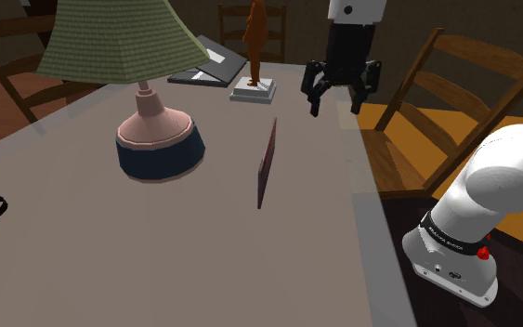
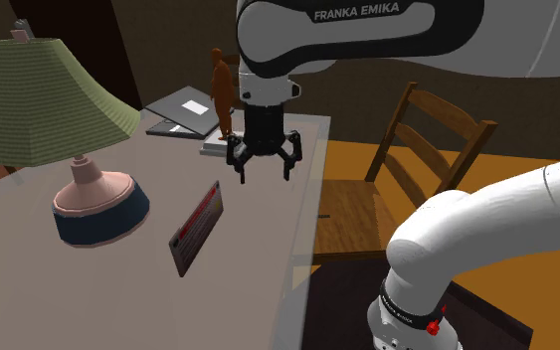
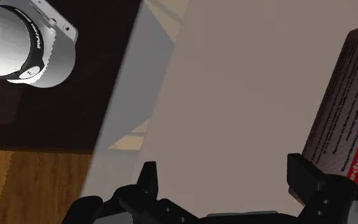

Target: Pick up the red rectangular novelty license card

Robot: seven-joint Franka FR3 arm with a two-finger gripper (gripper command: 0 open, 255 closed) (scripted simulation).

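The card [image 2: 197, 228], a thin dark-red rectangle with small white lettering, stands on edge on the smooth table [image 1: 111, 241]. The gripper [image 1: 334, 107] gapes wide, empty; the arm [image 2: 357, 30] reads "FRANKA EMIKA".

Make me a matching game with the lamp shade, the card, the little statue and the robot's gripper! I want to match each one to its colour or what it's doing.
1 lamp shade
2 card
3 statue
4 gripper

A open, holding nothing
B brown
C green
D standing on its edge

Pairs: 1-C, 2-D, 3-B, 4-A
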